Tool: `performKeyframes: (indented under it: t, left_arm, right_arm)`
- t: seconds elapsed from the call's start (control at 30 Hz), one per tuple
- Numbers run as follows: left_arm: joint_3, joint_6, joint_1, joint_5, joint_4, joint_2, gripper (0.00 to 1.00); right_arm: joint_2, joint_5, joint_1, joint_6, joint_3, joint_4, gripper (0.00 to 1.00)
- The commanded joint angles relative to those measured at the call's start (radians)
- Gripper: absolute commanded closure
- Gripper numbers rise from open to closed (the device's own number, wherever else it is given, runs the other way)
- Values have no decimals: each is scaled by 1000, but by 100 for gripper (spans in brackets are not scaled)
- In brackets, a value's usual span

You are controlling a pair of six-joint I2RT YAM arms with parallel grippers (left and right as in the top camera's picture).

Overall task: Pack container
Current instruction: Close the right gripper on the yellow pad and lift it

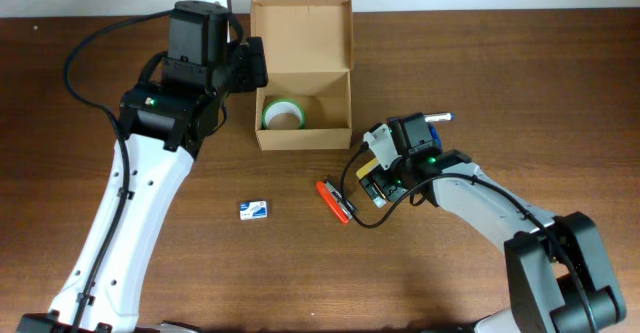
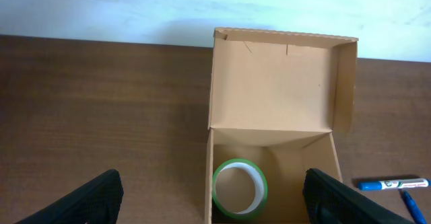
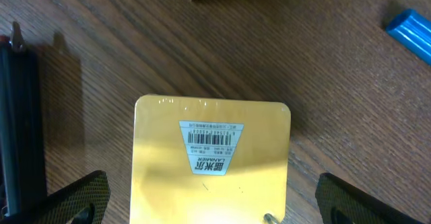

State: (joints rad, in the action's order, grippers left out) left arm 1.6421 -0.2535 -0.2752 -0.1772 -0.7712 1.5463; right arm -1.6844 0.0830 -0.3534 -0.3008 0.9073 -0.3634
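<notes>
The open box (image 1: 300, 35) sits far centre on the desk (image 1: 520, 73), tape (image 1: 284, 114) inside. The left pincer (image 1: 252, 65), wide, hovers by its left wall. The right pincer (image 3: 215, 200) (also wide) straddles a yellow cube (image 3: 212, 150).

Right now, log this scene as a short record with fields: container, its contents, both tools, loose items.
container: cardboard box, flap lid open
inside: tape roll, lying flat
left tool: open, at the container's left side
right tool: open, one finger each side of the yellow block, gaps visible
loose on table: red stapler, blue marker, blue-white packet
</notes>
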Motion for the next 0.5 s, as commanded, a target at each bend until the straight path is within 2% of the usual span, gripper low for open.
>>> performKeyframes:
  t: [0.0,0.47]
  left_arm:
    - [16,1,4,-11,0,-15,14]
    - [16,2,4,-11,3,-15,14]
  right_arm:
    - [-13,-2,-6,-10,8,11,1]
    - [-74,-2,-6,-10,8,58,1]
